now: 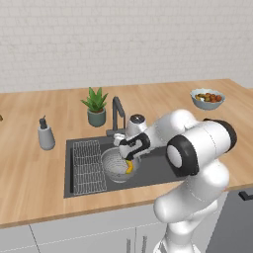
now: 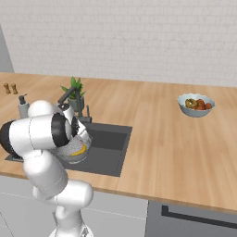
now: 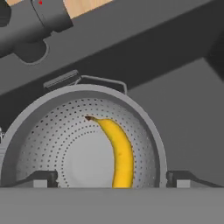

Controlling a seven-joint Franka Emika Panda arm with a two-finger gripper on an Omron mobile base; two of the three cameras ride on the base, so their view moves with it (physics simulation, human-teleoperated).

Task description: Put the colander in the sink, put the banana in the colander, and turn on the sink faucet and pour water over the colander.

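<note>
The wooden surface (image 1: 44, 173) carried the dark sink (image 1: 163, 165), which was cut into it, with a wire grid rack (image 1: 89, 165) lying in its left part. The arm reached forward and down over the basin, so the tool (image 1: 129, 149) hung just above the colander (image 1: 114, 168). The colander stood inside the sink, beside the rack and close under the sink faucet (image 1: 117, 112), probably so that water could later fall into it. In the hand view the banana (image 3: 117, 151) lay on the perforated bottom of the colander, curved along its right side, and the two fingertips (image 3: 43, 178) stood wide apart on both sides of it and touched nothing. So the tool was open and empty, and I judged that the banana was already placed and only the faucet remained. A soap dispenser (image 1: 45, 134), a small plant (image 1: 96, 106) and a fruit bowl (image 1: 207, 98) stood apart on the surface.
</note>
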